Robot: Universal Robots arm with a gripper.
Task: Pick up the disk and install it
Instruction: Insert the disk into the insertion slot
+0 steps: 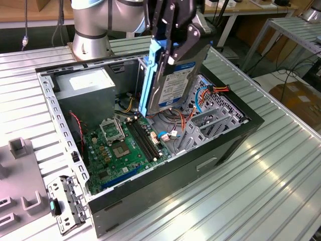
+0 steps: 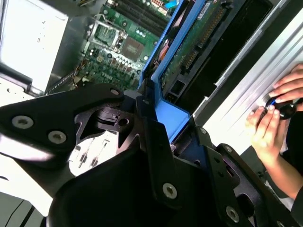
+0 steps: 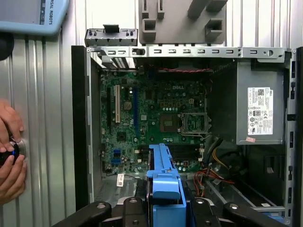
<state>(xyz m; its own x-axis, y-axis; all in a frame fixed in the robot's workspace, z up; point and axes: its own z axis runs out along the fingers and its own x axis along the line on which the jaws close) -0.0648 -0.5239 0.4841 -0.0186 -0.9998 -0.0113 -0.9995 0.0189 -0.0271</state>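
Note:
My gripper is shut on the disk, a dark drive with a bright blue carrier strip along one side. It hangs on edge, tilted, over the middle of the open computer case, above the motherboard and beside the grey drive cage. In the second wrist view the disk runs away from the gripper toward the case. In the first wrist view the blue carrier end of the disk sticks out between the fingers, with the motherboard beyond.
A grey power supply fills the case's rear corner, and loose red, orange and blue cables lie near the cage. A person's hands rest on the ribbed table beside the case. Grey fixtures and a loose bracket lie at the exterior view's left.

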